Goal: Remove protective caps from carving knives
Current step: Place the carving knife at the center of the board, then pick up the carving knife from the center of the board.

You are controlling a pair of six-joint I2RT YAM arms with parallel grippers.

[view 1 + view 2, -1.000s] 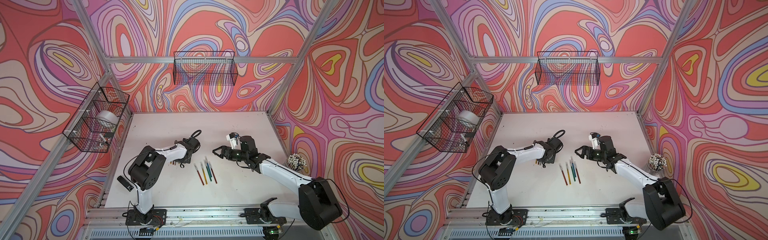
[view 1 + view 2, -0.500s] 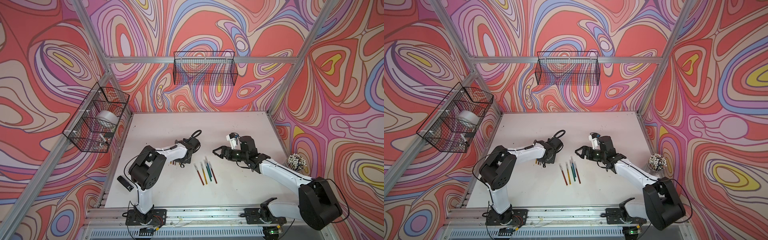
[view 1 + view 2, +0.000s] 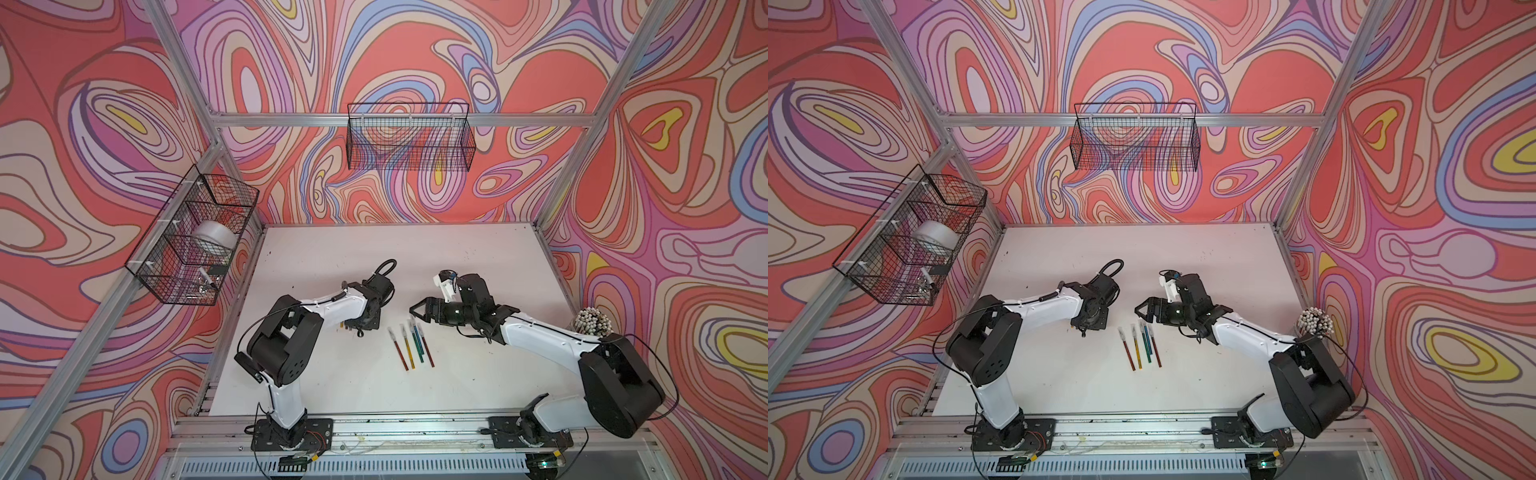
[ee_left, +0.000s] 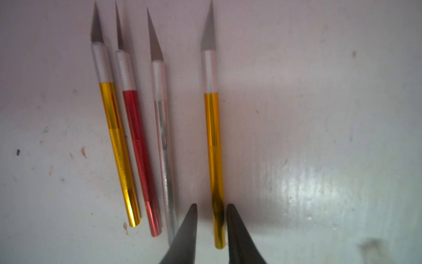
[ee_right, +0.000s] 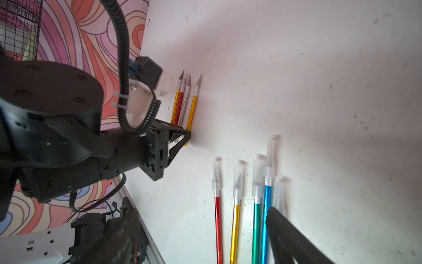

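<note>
The left fingers (image 4: 186, 235), two dark wedges, stand narrowly parted on either side of the tail end of a gold-handled carving knife (image 4: 214, 146). It lies flat on the scuffed white surface (image 4: 319, 114). A sliver of surface shows between one finger and the handle, so nothing is clamped. Only the left wrist view shows this gap.

Just beside those fingers lie three more bare-bladed knives: a silver knife (image 4: 164, 146), a red knife (image 4: 139, 146) and a second gold knife (image 4: 118, 146). They are roughly parallel, with their points aimed away from the fingers. In both top views the left arm hides nearly all of this group.

The right fingers (image 5: 292, 235) are spread wide and hold nothing. Both top views show the pair, and the right wrist view catches both fingers too.

Just ahead of them lies a row of knives wearing translucent whitish plastic caps (image 5: 216, 176). Their handles are red (image 5: 218, 228), gold (image 5: 235, 228), green (image 5: 256, 228) and blue (image 5: 265, 217). One finger hides the handle of a fifth knife in the wrist view, but it shows red in a top view (image 3: 428, 353).
</note>
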